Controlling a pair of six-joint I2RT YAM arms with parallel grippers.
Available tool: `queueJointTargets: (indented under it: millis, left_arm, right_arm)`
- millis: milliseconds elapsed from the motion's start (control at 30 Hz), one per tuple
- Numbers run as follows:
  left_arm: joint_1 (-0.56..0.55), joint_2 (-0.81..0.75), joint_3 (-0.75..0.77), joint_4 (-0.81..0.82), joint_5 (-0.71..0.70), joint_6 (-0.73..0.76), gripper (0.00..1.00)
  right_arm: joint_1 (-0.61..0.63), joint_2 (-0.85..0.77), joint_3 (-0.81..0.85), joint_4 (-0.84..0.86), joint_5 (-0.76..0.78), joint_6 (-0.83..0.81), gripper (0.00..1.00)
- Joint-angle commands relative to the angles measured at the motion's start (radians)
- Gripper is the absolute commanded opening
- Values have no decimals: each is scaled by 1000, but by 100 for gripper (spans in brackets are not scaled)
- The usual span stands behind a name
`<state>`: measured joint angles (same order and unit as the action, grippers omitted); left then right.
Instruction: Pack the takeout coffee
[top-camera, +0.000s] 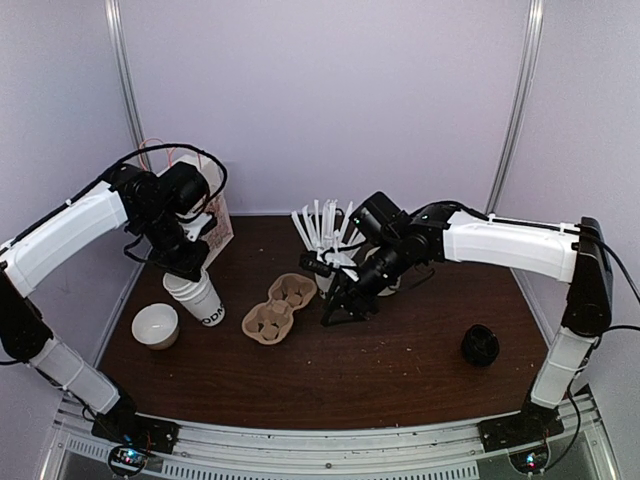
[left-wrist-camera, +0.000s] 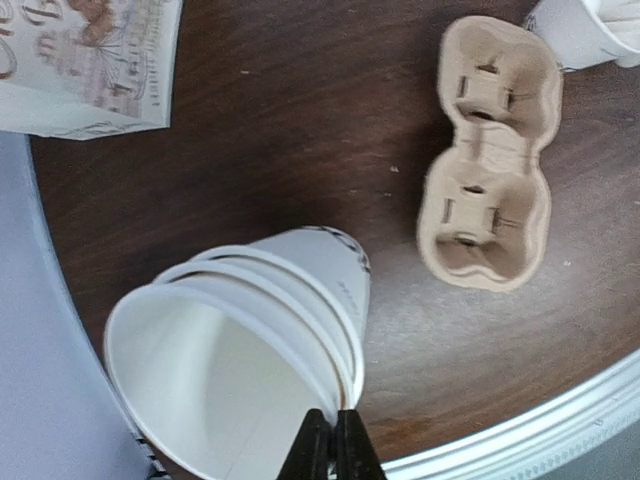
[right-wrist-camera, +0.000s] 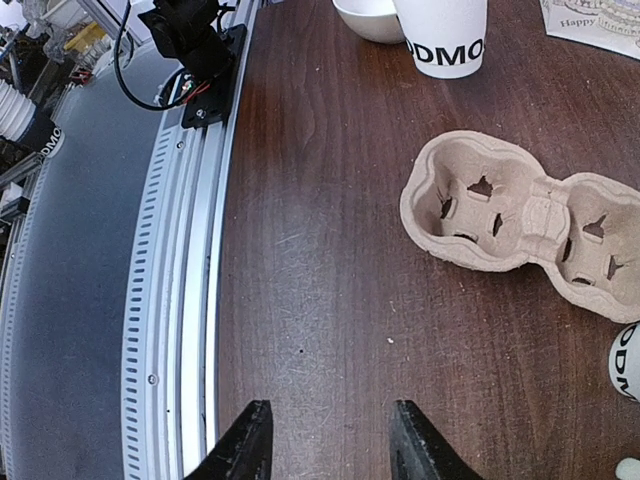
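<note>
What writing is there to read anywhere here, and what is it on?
"ODMO": black letters on the white paper cup.
"DM": another white cup, cut off by the frame edge.
"Happy": the printed paper bag; its remaining words are too small, and its script is blurred in the left wrist view.

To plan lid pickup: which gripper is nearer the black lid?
Right. The right gripper is left of the black lid, beside the cup carrier; the left gripper is far left, pinching the cup stack.

Top camera looked down from behind; both wrist cameras faced the counter (top-camera: 400, 360) closely, sharing the carrier (top-camera: 279, 307).
</note>
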<state>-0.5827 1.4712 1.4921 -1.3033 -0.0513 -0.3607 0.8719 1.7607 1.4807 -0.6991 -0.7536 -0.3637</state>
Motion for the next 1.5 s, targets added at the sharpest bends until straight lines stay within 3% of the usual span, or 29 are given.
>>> queueJointTargets:
  millis: [0, 33, 67, 100, 133, 167, 200, 233, 267, 300, 333, 367, 400, 433, 467, 500, 533, 567, 600, 633, 667, 767, 933, 1300, 1467]
  left_arm:
    - [-47, 44, 61, -128, -366, -3, 0]
    - [-12, 88, 100, -199, -292, 3, 0]
    - [7, 71, 101, -162, -86, 35, 0]
    - [-12, 17, 54, -41, 19, 32, 0]
    - [-70, -12, 29, 12, -168, 12, 0]
    - [-110, 30, 59, -52, -385, 14, 0]
    - [-71, 94, 129, -166, -346, 2, 0]
    - [3, 108, 161, -172, -26, 28, 0]
    - [8, 57, 77, -34, 157, 38, 0]
    - [-52, 4, 46, 69, 2, 11, 0]
    - [-108, 30, 85, 32, -223, 17, 0]
    - [-98, 99, 162, -99, -270, 3, 0]
    - [-29, 137, 174, -149, -15, 20, 0]
    - [-4, 105, 111, -18, 171, 26, 0]
    - [-77, 51, 64, 42, 0, -1, 0]
    - [-146, 89, 95, -39, -331, -5, 0]
    - [-121, 158, 183, -197, -445, -37, 0]
    - [-61, 178, 218, -212, -249, -12, 0]
    - [-47, 116, 159, -92, -43, 9, 0]
    - [-62, 36, 67, 61, 18, -7, 0]
    - [-66, -3, 23, 119, 12, -19, 0]
    - [-24, 2, 65, 41, -27, -47, 0]
    - [-22, -82, -19, 119, 51, -90, 0]
    - [-25, -188, -96, 116, 109, -135, 0]
    - [-26, -189, -111, 123, 117, -133, 0]
  right_arm:
    - [-2, -34, 9, 10, -24, 20, 43]
    - [-2, -41, 3, 13, -18, 19, 43]
    - [-2, -46, -4, 13, -12, 15, 44]
    - [-2, -50, -8, 13, -10, 14, 44]
    - [-2, -53, -10, 13, -8, 14, 44]
    - [-2, -54, -10, 13, -11, 13, 44]
    - [-2, -53, -5, 12, -12, 14, 44]
    - [-2, -53, -2, 8, -11, 13, 44]
    - [-2, -50, 3, 3, -13, 10, 44]
    - [-1, -49, 4, 1, -12, 4, 44]
    - [-2, -48, 5, 2, -11, 5, 44]
    - [-1, -46, 4, 3, -8, 6, 44]
    - [-1, -44, 4, 4, -10, 7, 44]
    - [-1, -43, 4, 4, -12, 9, 44]
    - [-1, -43, 3, 6, -17, 10, 44]
    - [-1, -41, 3, 14, -16, 16, 44]
    - [-1, -37, 6, 21, -11, 27, 44]
    - [-1, -31, 15, 31, 1, 48, 44]
    - [-1, -21, 29, 48, 21, 83, 44]
    - [-1, -11, 46, 70, 38, 124, 45]
    - [-1, 5, 64, 89, 58, 172, 47]
    - [-1, 72, 125, 169, 74, 347, 50]
    - [9, 216, 259, 286, 21, 644, 55]
    - [64, 477, 572, 356, -17, 921, 60]
    - [90, 566, 673, 361, -33, 957, 79]
